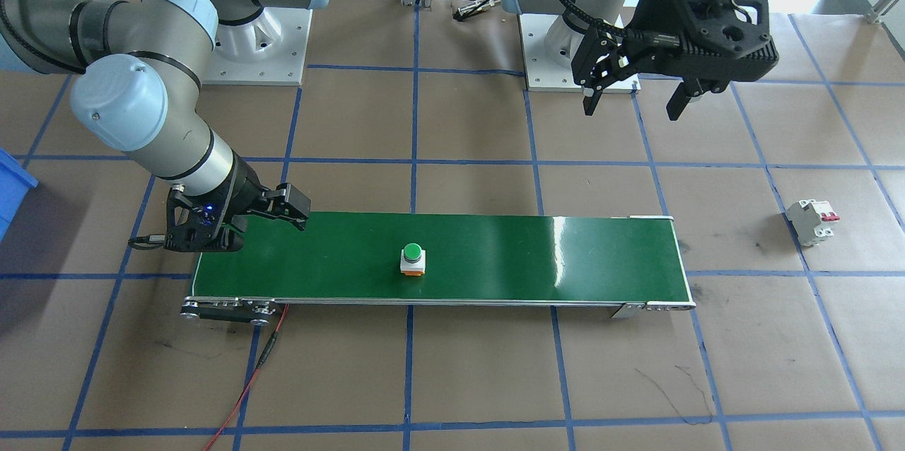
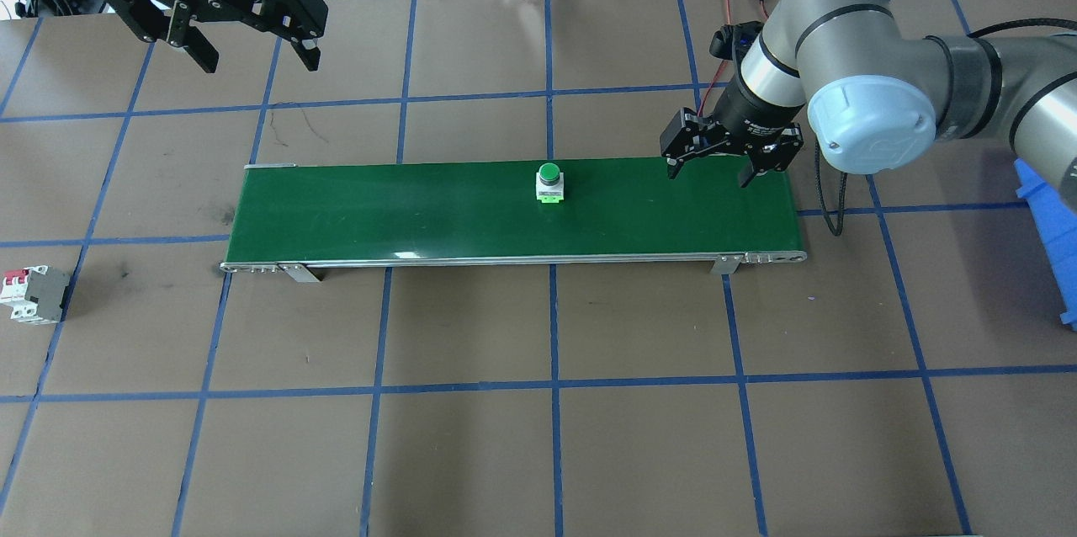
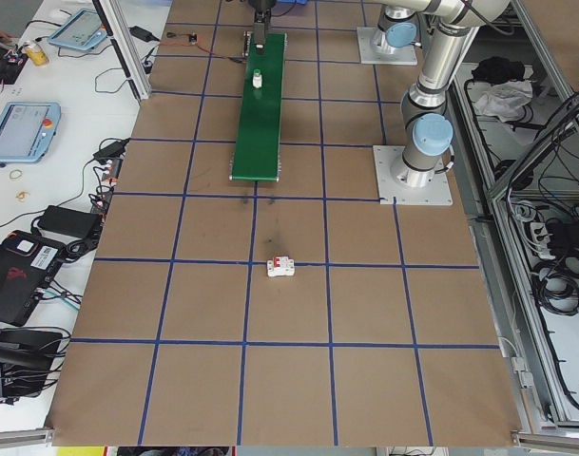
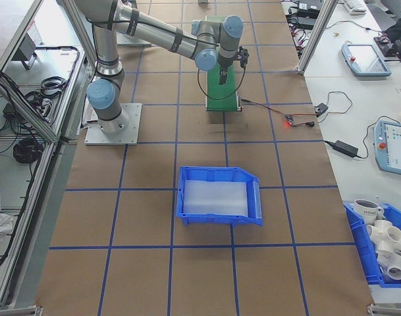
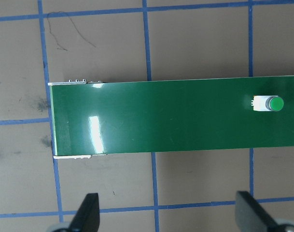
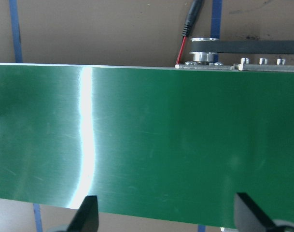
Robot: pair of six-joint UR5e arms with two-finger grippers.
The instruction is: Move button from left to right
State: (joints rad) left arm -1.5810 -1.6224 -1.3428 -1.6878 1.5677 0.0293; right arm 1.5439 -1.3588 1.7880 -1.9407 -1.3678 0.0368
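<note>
Where button rests mid-belt, no writing legible.

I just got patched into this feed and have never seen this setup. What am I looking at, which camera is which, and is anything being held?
Two robot arms stand at a table covered in brown paper with a blue tape grid. One camera looks from above behind the robot, one faces it, two sit at the table's ends, and one rides on each wrist.

A long green conveyor belt lies across the table. The button stands upright near its middle. A white circuit breaker sits on the table off the belt's left end, and a blue bin lies off the robot's right.

The left gripper hangs high on the robot's side of the belt's left half, fingers open. The right gripper hovers over the belt's right end, also open. Nothing is held.
</note>
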